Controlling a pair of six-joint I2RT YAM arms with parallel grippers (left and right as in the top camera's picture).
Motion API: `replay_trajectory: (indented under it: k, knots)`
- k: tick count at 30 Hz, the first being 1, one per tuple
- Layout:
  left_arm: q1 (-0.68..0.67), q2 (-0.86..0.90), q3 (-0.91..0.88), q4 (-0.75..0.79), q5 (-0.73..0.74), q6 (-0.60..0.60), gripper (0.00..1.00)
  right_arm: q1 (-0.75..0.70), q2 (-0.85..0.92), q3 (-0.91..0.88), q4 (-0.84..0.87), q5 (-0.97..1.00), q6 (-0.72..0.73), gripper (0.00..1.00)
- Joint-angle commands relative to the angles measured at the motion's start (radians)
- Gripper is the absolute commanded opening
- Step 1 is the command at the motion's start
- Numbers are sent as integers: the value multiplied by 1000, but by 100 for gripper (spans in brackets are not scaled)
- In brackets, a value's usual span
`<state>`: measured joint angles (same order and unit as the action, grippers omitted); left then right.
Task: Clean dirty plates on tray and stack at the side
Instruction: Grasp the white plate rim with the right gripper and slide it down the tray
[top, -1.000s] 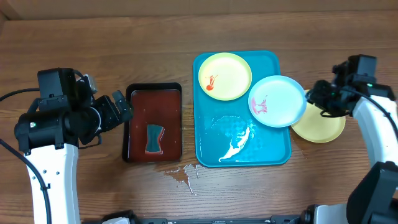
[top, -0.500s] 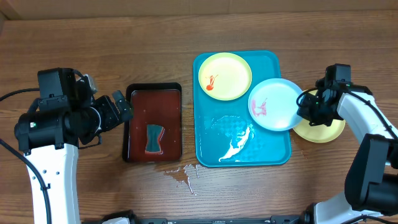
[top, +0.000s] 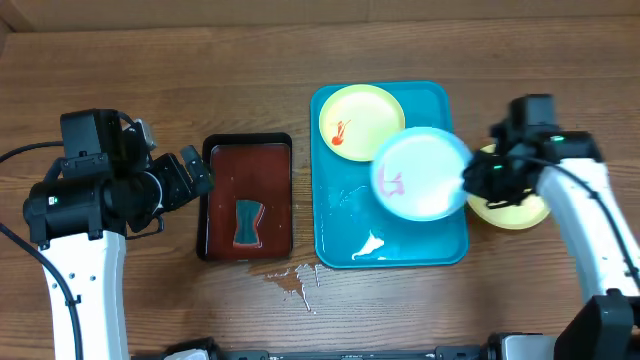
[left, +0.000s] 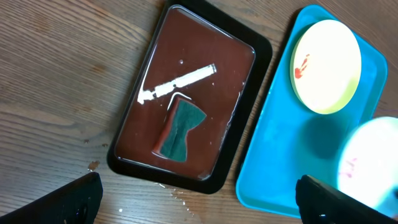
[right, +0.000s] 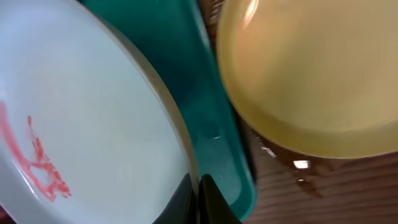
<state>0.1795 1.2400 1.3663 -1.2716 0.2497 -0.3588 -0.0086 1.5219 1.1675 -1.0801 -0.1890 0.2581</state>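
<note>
Right of centre in the overhead view, the right claw (top: 478, 180) seems clenched on the blue-white plate (top: 420, 172) by its rim, over the tray (top: 330, 250). That thin pinch could slip, dropping it onto the tray.

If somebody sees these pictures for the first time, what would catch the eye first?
First, the light blue-white plate with a red smear, which the right gripper pinches at its rim above the turquoise tray. Next, the yellow-green plate with its red stain at the tray's far left corner, and the teal sponge lying in the black tray to the left.
</note>
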Motion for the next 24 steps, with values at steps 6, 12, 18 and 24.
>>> replay_trajectory:
  k: [6, 12, 18, 24]
  knots:
    - [3, -3, 16, 0, -6, 23, 100, 254, 26, -241, 279, 24, 323, 4]
    - [3, -3, 16, 0, -6, 23, 100, 309, 43, -291, 347, 108, 390, 7]
    - [3, -3, 16, 0, -6, 23, 100, 281, 23, -202, 299, 110, 301, 31]
    - [3, -3, 16, 10, 33, -113, 100, 270, -61, -54, 190, 144, 152, 35]
